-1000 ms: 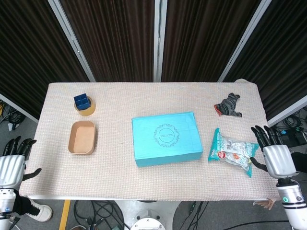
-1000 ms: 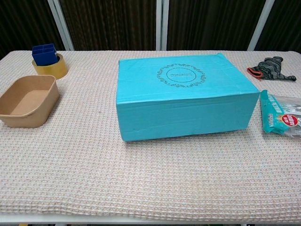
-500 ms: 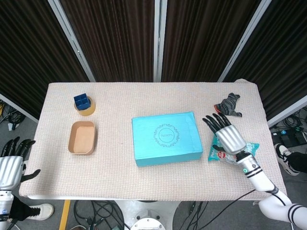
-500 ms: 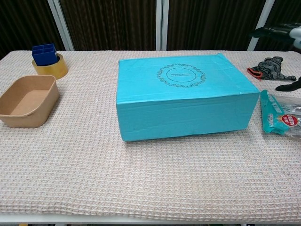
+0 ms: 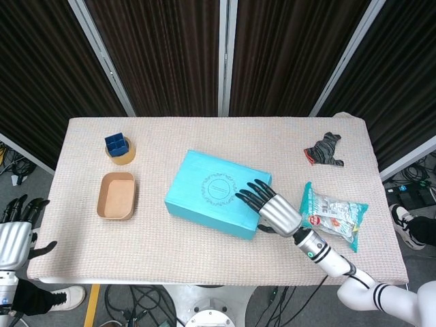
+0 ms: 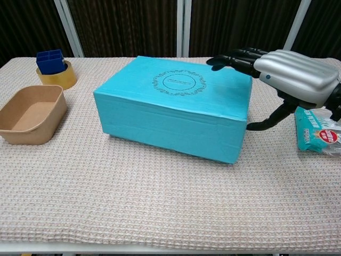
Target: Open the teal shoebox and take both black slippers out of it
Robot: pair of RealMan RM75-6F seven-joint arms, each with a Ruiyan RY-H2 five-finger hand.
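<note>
The teal shoebox [image 5: 212,193] [image 6: 173,104] lies askew in the middle of the table with its lid closed. No slippers show; the closed box hides whatever is inside. My right hand [image 5: 272,210] [image 6: 290,74] is at the box's right end. Its fingers [image 6: 234,57] are spread flat over the lid's right corner, and the thumb hangs beside the box's right side wall. It grips nothing. My left hand [image 5: 16,231] hangs off the table's near left corner, fingers apart and empty.
A brown paper tray [image 5: 117,196] [image 6: 29,114] sits at the left, with a tape roll holding a blue box [image 5: 119,148] [image 6: 55,69] behind it. A snack packet [image 5: 335,212] [image 6: 318,133] lies right of the hand. A dark cloth [image 5: 325,150] is at the far right.
My right hand has swung left from over the snack packet onto the box. The box has slid left and turned clockwise. The left hand has barely moved.
</note>
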